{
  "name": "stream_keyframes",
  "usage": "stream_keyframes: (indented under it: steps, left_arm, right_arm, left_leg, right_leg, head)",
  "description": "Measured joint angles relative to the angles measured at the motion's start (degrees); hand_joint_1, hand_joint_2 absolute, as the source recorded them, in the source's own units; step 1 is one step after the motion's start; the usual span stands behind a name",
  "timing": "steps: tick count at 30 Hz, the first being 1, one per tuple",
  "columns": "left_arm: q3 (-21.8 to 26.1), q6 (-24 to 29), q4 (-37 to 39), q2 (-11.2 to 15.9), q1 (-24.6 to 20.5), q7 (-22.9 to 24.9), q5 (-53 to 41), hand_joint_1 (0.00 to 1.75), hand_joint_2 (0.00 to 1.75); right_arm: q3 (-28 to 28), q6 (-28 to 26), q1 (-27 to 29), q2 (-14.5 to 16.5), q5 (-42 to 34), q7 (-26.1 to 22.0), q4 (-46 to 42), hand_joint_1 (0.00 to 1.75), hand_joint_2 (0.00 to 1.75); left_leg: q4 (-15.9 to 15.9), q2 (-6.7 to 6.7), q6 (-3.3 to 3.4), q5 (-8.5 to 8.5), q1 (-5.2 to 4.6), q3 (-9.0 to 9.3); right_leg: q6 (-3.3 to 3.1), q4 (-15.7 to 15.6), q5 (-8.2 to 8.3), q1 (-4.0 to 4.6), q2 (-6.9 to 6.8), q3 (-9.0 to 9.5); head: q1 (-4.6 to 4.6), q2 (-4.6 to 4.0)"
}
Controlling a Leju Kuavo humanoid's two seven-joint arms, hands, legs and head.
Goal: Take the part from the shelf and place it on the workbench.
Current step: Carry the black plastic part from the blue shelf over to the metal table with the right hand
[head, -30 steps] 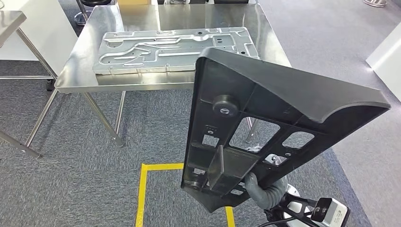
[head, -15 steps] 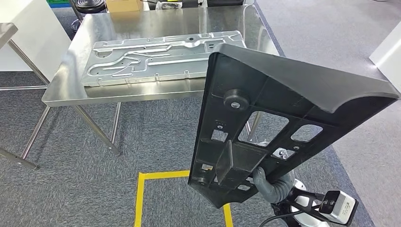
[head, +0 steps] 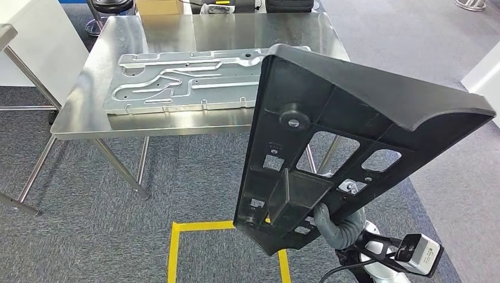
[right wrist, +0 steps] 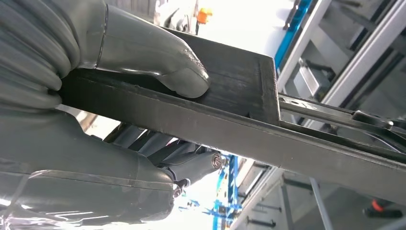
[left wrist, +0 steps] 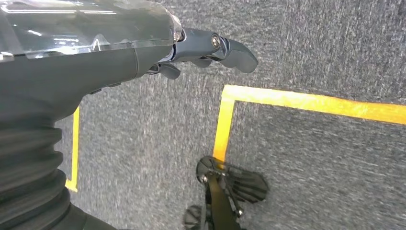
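Carrying the black part point(head: 330, 147) toward the workbench point(head: 100, 100) calls for a level approach that clears the metal plate point(head: 188, 82) lying there. In the head view the ribbed, cut-out panel stands tilted above the floor. In the left wrist view the left hand point(left wrist: 191, 50) hangs empty, fingers loosely extended. In the right wrist view the right hand point(right wrist: 95, 72) grips the part's edge, thumb pressed on top.

A matte black moulded plastic panel part point(head: 354, 141), pierced by cut-outs, stands against speckled grey carpet point(head: 88, 236) marked with a bright yellow tape outline point(head: 177, 247). Behind the panel, a brushed silver steel workbench point(head: 106, 94) carries a pale silver stamped metal sheet point(head: 183, 82) ribbed with raised channels. A grey ribbed right hand point(right wrist: 95, 91) shows against the black; the left hand point(left wrist: 143, 52) is dark grey over yellow-lined carpet.
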Motion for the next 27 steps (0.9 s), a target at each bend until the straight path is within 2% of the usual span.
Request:
stream_keyframes:
  steps: [2, 3, 4, 5, 7, 8, 9, 10, 12, 13, 14, 15, 16, 17, 18, 19, 20, 23, 24, 25, 27]
  left_arm:
    - [0.0, -0.1, 0.0, -0.1, -0.1, 0.0, -0.4, 0.0, 1.75]
    - [0.0, -0.2, 0.0, -0.1, -0.2, 0.0, -0.7, 0.0, 1.75]
    - [0.0, -0.3, 0.0, -0.1, -0.3, 0.1, -0.9, 0.0, 1.75]
    - [0.0, -0.3, 0.0, -0.1, -0.4, 0.1, -1.0, 0.0, 1.75]
    - [0.0, -0.4, 0.0, -0.1, -0.5, 0.3, -1.2, 0.0, 1.75]
    - [0.1, -0.4, 0.0, -0.1, -0.5, 0.4, -1.2, 0.0, 1.75]
    - [0.2, -0.6, 0.0, -0.1, -0.6, 0.5, -1.2, 0.0, 1.75]
    - [0.3, -0.7, 0.0, -0.1, -0.6, 0.6, -1.2, 0.0, 1.75]
    - [0.7, -1.1, 0.0, -0.2, -0.6, 0.6, -1.2, 0.0, 1.75]
    - [0.8, -1.3, 0.0, -0.2, -0.6, 0.6, -1.2, 0.0, 1.75]
    - [0.9, -1.5, 0.0, -0.1, -0.5, 0.6, -1.2, 0.0, 1.75]
    - [1.0, -1.6, 0.0, -0.1, -0.5, 0.6, -1.2, 0.0, 1.75]
    - [1.1, -1.7, 0.0, -0.1, -0.4, 0.6, -1.3, 0.0, 1.75]
    - [1.2, -1.8, 0.0, 0.0, -0.4, 0.6, -1.3, 0.0, 1.75]
    - [1.3, -1.9, 0.0, 0.0, -0.4, 0.5, -1.3, 0.0, 1.75]
    - [1.3, -2.0, 0.0, 0.0, -0.4, 0.4, -1.3, 0.0, 1.75]
    - [1.3, -2.1, 0.0, 0.0, -0.3, 0.3, -1.4, 0.0, 1.75]
    - [1.4, -2.2, 0.0, 0.0, -0.3, 0.1, -1.7, 0.0, 1.75]
    - [1.4, -2.2, 0.0, 0.0, -0.4, 0.1, -1.8, 0.0, 1.75]
    - [1.4, -2.2, 0.0, 0.0, -0.5, 0.1, -1.8, 0.0, 1.75]
    - [1.4, -2.2, 0.0, 0.0, -0.5, 0.1, -1.8, 0.0, 1.75]
  right_arm:
    - [0.7, -1.1, -1.7, -0.1, -0.7, 0.1, 0.3, 1.75, 1.75]
    - [1.1, -1.7, -2.7, -0.1, -1.0, 0.2, 0.5, 1.75, 1.75]
    - [1.5, -2.2, -3.4, -0.1, -1.2, 0.2, 0.6, 1.75, 1.75]
    - [1.9, -2.6, -3.8, -0.1, -1.2, 0.3, 0.5, 1.75, 1.75]
    - [2.8, -3.0, -3.9, 0.0, 0.1, 0.3, 0.1, 1.75, 1.75]
    - [3.2, -3.0, -3.5, 0.4, 1.5, 0.3, -0.3, 1.75, 1.75]
    - [3.7, -2.7, -3.0, 1.0, 3.3, 0.2, -0.8, 1.75, 1.75]
    - [4.2, -2.4, -2.4, 1.8, 5.2, 0.2, -1.3, 1.75, 1.75]
    - [5.3, -1.7, -1.3, 3.4, 7.7, 0.3, -2.3, 1.75, 1.75]
    - [5.6, -1.4, -1.0, 3.9, 8.2, 0.4, -2.6, 1.75, 1.75]
    - [5.8, -1.1, -0.9, 4.3, 8.4, 0.6, -3.0, 1.75, 1.75]
    - [5.8, -0.9, -0.9, 4.6, 8.4, 0.8, -3.2, 1.75, 1.75]
    - [5.8, -0.7, -0.9, 5.0, 8.3, 1.0, -3.5, 1.75, 1.75]
    - [5.8, -0.5, -1.0, 5.2, 8.2, 1.2, -3.7, 1.75, 1.75]
    - [5.8, -0.2, -1.2, 5.4, 8.0, 1.4, -3.8, 1.75, 1.75]
    - [5.8, 0.0, -1.4, 5.6, 7.9, 1.5, -3.9, 1.75, 1.75]
    - [5.9, 0.3, -1.6, 5.7, 7.8, 1.7, -3.9, 1.75, 1.75]
    - [5.9, 0.9, -2.4, 6.1, 7.9, 2.4, -4.0, 1.75, 1.75]
    - [6.0, 1.0, -2.7, 6.3, 8.1, 2.6, -4.0, 1.75, 1.75]
    - [6.0, 1.1, -3.0, 6.4, 8.2, 2.7, -4.0, 1.75, 1.75]
    - [6.1, 1.1, -3.3, 6.6, 8.3, 2.9, -4.0, 1.75, 1.75]
  left_leg:
    - [0.0, 0.0, -0.35, -1.09, -0.04, 1.46]
    - [0.1, -0.03, -0.66, -1.64, -0.08, 2.04]
    - [0.0, -0.04, -1.01, -2.08, -0.12, 2.31]
    - [0.1, -0.05, -1.38, -2.24, -0.15, 2.5]
    - [0.8, -0.03, -2.11, -2.33, -0.13, 2.72]
    - [2.2, 0.0, -2.38, -2.32, -0.09, 2.38]
    - [4.5, 0.04, -2.61, -2.69, -0.03, 1.26]
    - [7.8, 0.08, -2.81, -3.58, 0.06, -0.68]
    - [15.0, 0.09, -3.13, -6.57, 0.12, -5.56]
    - [17.0, 0.09, -3.25, -7.78, 0.14, -7.49]
    - [17.2, 0.1, -3.29, -7.95, 0.14, -8.55]
    - [15.4, 0.1, -3.27, -6.73, 0.14, -8.68]
    - [12.0, 0.11, -3.13, -4.19, 0.13, -8.03]
    - [7.9, 0.15, -2.92, -0.84, 0.1, -7.21]
    - [4.6, 0.19, -2.67, 1.52, -0.02, -6.49]
    - [2.5, 0.21, -2.37, 3.17, -0.17, -5.98]
    - [1.4, 0.22, -2.05, 3.75, -0.28, -5.85]
    - [0.7, 0.08, -1.03, 3.41, -0.15, -4.61]
    - [0.5, 0.04, -0.7, 3.23, -0.05, -4.01]
    - [0.4, 0.02, -0.45, 2.99, 0.02, -3.53]
    - [0.4, -0.01, -0.18, 2.21, 0.0, -2.81]
  right_leg:
    - [-0.47, -7.5, 5.71, 0.14, -0.04, 1.99]
    - [-0.84, -10.8, 7.81, 0.32, -0.06, 2.97]
    - [-1.24, -12.4, 8.87, 0.53, -0.05, 3.45]
    - [-1.63, -12.9, 8.85, 0.67, -0.03, 3.64]
    - [-2.43, -13.4, 8.61, 0.63, -0.02, 4.53]
    - [-2.82, -13.7, 8.37, 0.52, -0.06, 5.17]
    - [-3.17, -13.9, 8.09, 0.46, -0.1, 5.82]
    - [-3.42, -14.1, 7.74, 0.43, -0.14, 6.37]
    - [-3.69, -14.1, 6.82, 0.49, -0.13, 7.3]
    - [-3.72, -14.1, 6.32, 0.52, -0.08, 7.83]
    - [-3.71, -14.1, 5.78, 0.55, -0.03, 8.5]
    - [-3.67, -14.1, 5.22, 0.56, 0.02, 9.27]
    - [-3.58, -14.2, 4.61, 0.56, 0.05, 10.12]
    - [-3.44, -14.1, 3.98, 0.6, 0.06, 10.93]
    - [-3.21, -14.1, 3.41, 0.67, 0.1, 11.51]
    - [-2.89, -14.1, 2.9, 0.73, 0.14, 11.85]
    - [-2.56, -14.0, 2.6, 0.79, 0.19, 12.09]
    - [-1.65, -12.8, 2.42, 0.8, 0.18, 12.18]
    - [-1.37, -11.0, 2.16, 0.74, 0.15, 11.27]
    - [-1.09, -8.1, 1.45, 0.61, 0.13, 9.56]
    - [-0.53, -0.9, -1.35, 0.4, 0.11, 4.61]
  head:
    - [0.0, 0.0]
    - [0.01, 0.0]
    - [0.01, 0.0]
    - [-0.01, 0.0]
    - [-0.02, 0.0]
    - [-0.03, 0.0]
    - [-0.03, 0.0]
    - [-0.03, 0.0]
    - [-0.04, 0.0]
    - [-0.04, 0.0]
    - [-0.04, 0.0]
    - [-0.04, 0.0]
    - [-0.04, 0.0]
    - [-0.04, 0.0]
    - [-0.04, 0.0]
    - [-0.03, 0.0]
    - [-0.03, 0.0]
    - [-0.03, 0.0]
    - [-0.03, 0.0]
    - [-0.03, 0.0]
    - [-0.02, 0.0]
